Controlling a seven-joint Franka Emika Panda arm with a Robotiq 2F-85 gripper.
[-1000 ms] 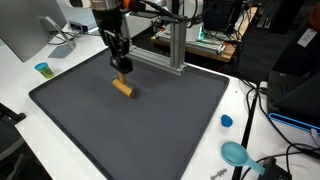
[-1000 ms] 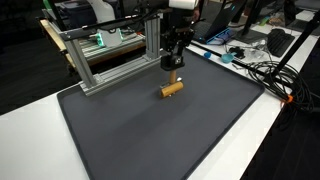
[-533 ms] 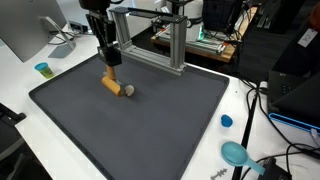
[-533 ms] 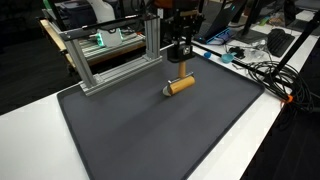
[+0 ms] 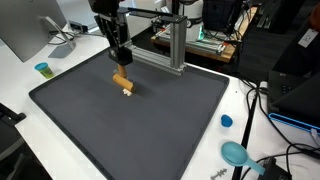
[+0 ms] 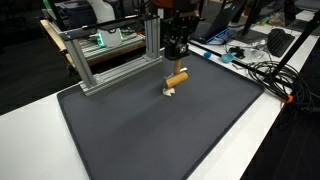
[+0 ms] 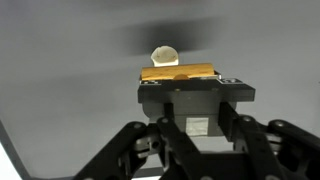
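Cylinder [image 5: 122, 83] clamped in tool [image 5: 120, 70], lifted a little since earlier

Exterior views: bright, even light from overhead. The dark mat [image 5: 130, 125] is matte, with no glare. The white table [image 5: 40, 100] is close to blown out, and the background is dimmer. Only a faint, soft shadow lies under the gripper [image 5: 119, 66]. Low resolution, slightly soft throughout, no motion blur.

Wrist view: the mat [image 7: 60, 60] reads as lighter grey, with a diffuse dark shadow near the top. The gripper [image 7: 180, 80] housing is underexposed and nearly black. The wooden cylinder [image 7: 180, 72] is well lit and fairly sharp.
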